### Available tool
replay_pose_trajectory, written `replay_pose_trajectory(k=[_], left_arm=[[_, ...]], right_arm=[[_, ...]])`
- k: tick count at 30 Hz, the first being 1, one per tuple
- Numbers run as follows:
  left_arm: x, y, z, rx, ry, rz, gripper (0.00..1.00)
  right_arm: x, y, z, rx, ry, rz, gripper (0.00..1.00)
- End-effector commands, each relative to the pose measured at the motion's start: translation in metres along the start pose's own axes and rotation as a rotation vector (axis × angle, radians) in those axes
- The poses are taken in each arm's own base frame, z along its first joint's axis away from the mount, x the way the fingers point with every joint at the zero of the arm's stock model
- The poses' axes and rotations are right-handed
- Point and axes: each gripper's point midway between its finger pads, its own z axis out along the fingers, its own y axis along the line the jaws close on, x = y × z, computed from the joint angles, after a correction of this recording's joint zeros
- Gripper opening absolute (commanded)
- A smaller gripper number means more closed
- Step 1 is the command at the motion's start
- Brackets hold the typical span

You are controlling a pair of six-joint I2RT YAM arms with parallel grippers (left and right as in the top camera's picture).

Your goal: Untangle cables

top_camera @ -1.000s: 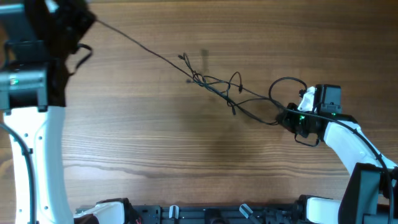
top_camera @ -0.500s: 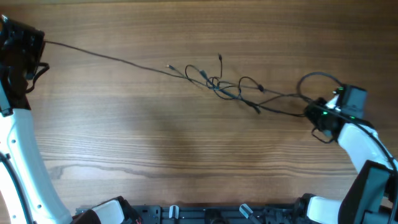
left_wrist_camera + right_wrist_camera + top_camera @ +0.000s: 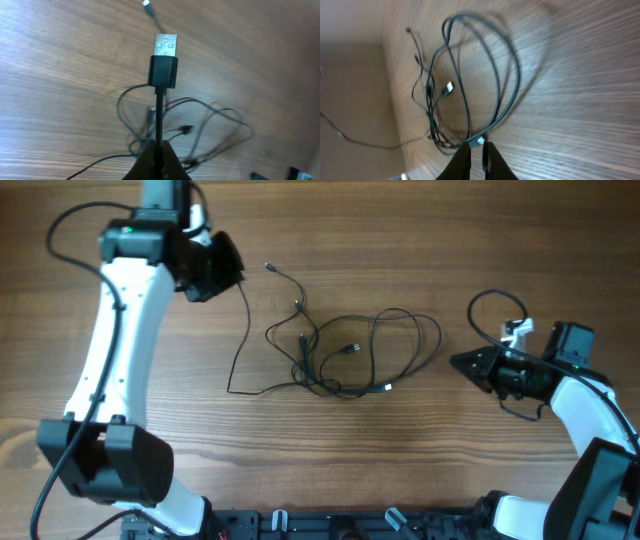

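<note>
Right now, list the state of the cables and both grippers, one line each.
cables: tangled, lying in a loose heap of crossing loops on the table.
USB-plug cable: pinched just behind its plug, the rest trailing toward the heap.
left gripper: shut on the USB-plug cable.
right gripper: fingers nearly together with a thin gap; whether it grips a cable cannot be told.

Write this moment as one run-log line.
left fingers: shut on cable below USB plug | right fingers: nearly closed, empty | cables: slack tangle on table
</note>
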Motion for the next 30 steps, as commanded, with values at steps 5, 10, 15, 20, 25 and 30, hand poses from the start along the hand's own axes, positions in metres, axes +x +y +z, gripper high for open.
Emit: replay_pose_trajectory(k=[5, 10, 15, 20, 25, 30], left_arm=[[0.002, 0.044, 0.006, -0.281, -0.024, 0.032, 1.00], [0.016, 0.037, 0.008, -0.251, 0.030, 0.006, 0.92], [0.038, 0.029, 0.026, -0.267, 0.092, 0.001, 0.30], [0.095, 0.023, 0.077, -0.222, 0.240, 0.057, 0.40], [0.143, 0.014, 0.120, -0.165, 0.300, 0.418, 0.39], [0.159, 0.010, 0.133, -0.126, 0.319, 0.628, 0.45]], right_arm=[[0.036, 0.034, 0.054, 0.070, 0.145, -0.050, 0.49], [0.057, 0.059, 0.095, 0.172, 0.115, -0.071, 0.56], [0.083, 0.079, 0.120, 0.214, 0.088, -0.091, 0.47], [0.102, 0.067, 0.145, 0.267, 0.112, -0.037, 0.47], [0.126, 0.040, 0.163, 0.299, 0.237, 0.059, 0.50], [0.122, 0.036, 0.158, 0.301, 0.252, 0.033, 0.39]])
